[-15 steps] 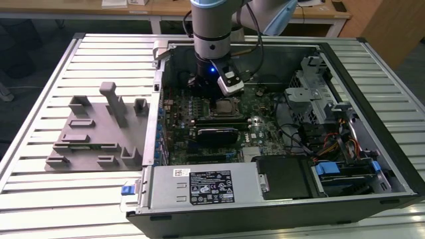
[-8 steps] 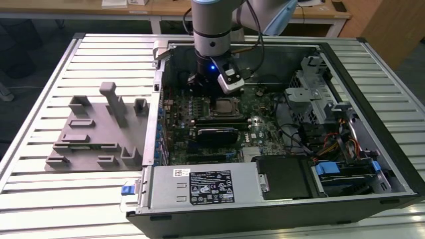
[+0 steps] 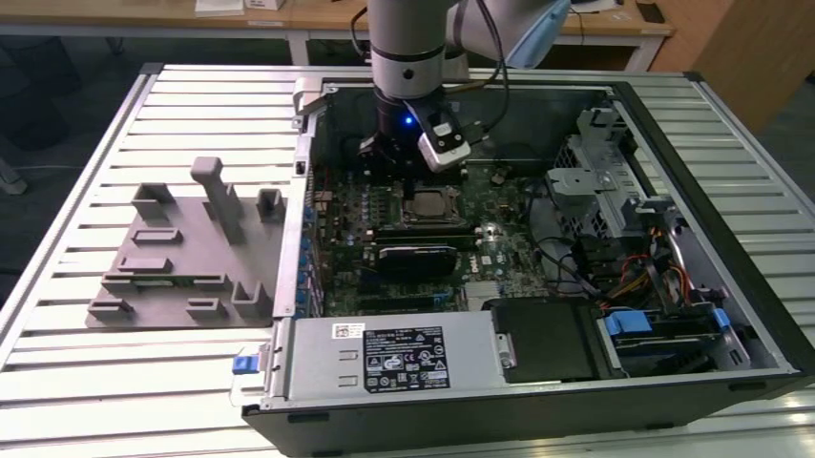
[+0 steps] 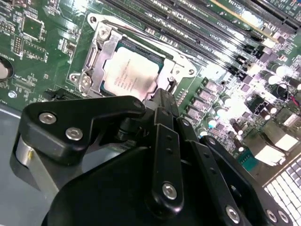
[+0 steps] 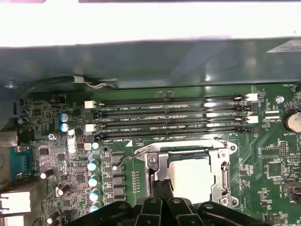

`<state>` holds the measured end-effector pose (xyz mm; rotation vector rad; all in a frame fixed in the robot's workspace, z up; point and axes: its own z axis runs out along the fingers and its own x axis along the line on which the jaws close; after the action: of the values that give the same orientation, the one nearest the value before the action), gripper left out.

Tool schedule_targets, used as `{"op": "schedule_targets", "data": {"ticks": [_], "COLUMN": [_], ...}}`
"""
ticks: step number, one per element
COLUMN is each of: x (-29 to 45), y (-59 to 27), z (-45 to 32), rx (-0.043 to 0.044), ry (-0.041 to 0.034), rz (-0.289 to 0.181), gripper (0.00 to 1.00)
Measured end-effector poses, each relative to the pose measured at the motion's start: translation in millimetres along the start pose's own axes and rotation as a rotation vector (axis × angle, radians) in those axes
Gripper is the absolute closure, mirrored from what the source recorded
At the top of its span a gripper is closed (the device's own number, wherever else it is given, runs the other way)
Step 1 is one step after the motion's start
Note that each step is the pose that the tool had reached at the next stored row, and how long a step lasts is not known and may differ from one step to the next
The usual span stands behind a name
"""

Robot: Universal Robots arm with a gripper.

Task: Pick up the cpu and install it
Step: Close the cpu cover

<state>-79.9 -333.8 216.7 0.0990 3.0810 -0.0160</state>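
1. Exterior view: A slatted metal table (image 3: 76,363) stands in a workshop, with wooden desks (image 3: 255,19) lining the far side. An open computer case (image 3: 510,420) lies flat on the table. A grey plastic holder block (image 3: 178,258) rests just beside it, on the exterior view's left. The case holds a green motherboard (image 3: 338,200), a labelled power supply (image 3: 388,355) against its near wall, and a drive bay with blue tabs (image 3: 631,322) amid loose cables. The robot arm (image 3: 407,48) reaches straight down into the case. The cpu (image 3: 430,202) sits in the motherboard socket just under it.

2. Second wrist view: The cpu's pale silver top lies flat and square inside the metal socket frame (image 4: 94,52). The black gripper (image 4: 162,95) has its fingers pressed together with nothing between them. Its tips hang at the chip's edge, and it cannot be told whether they touch it. Long memory slots (image 4: 188,28) run beside the socket.

3. First wrist view: The grey case wall (image 5: 141,61) borders the board. Four memory slots lie side by side between the wall and the socket. The cpu is seated in the socket, enclosed by the frame's sides, with the closed, empty gripper over its edge. A row of small capacitors (image 5: 93,181) stands near the socket.
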Motion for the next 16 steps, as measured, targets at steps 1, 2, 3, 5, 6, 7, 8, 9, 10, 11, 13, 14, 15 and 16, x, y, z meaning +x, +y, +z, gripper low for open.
{"op": "schedule_targets", "data": {"ticks": [1, 2, 3, 5, 6, 7, 8, 9, 10, 11, 13, 14, 15, 16], "x": [0.0, 0.0, -0.1, -1.9, -3.5, -5.4, -7.4, -9.8, -12.2, -14.8, -19.9, -22.6, -25.5, -28.2], "y": [0.0, 0.0, 0.0, 0.1, 0.2, 0.3, 0.5, 0.6, 0.8, 0.9, 1.3, 1.4, 1.6, 1.8], "z": [0.0, 0.0, -0.1, 0.0, 0.1, 0.2, 0.3, 0.5, 0.6, 0.8, 1.1, 1.2, 1.4, 1.6], "rx": [0.0000, 0.0000, 0.0002, 0.0003, 0.0002, 0.0002, 0.0001, 0.0001, 0.0001, 0.0002, 0.0002, 0.0002, 0.0002, 0.0002], "ry": [0.0000, 0.0000, 0.0001, 0.0002, 0.0002, 0.0001, 0.0001, 0.0001, 0.0000, 0.0001, 0.0001, 0.0002, 0.0002, 0.0002], "rz": [0.000, 0.000, 0.000, 0.000, 0.000, 0.000, 0.000, 0.000, 0.000, 0.000, 0.000, 0.000, 0.000, 0.000], "gripper": [0.89, 0.89, 0.89, 0.89, 0.89, 0.89, 0.89, 0.89, 0.89, 0.89, 0.89, 0.89, 0.89, 0.89]}}
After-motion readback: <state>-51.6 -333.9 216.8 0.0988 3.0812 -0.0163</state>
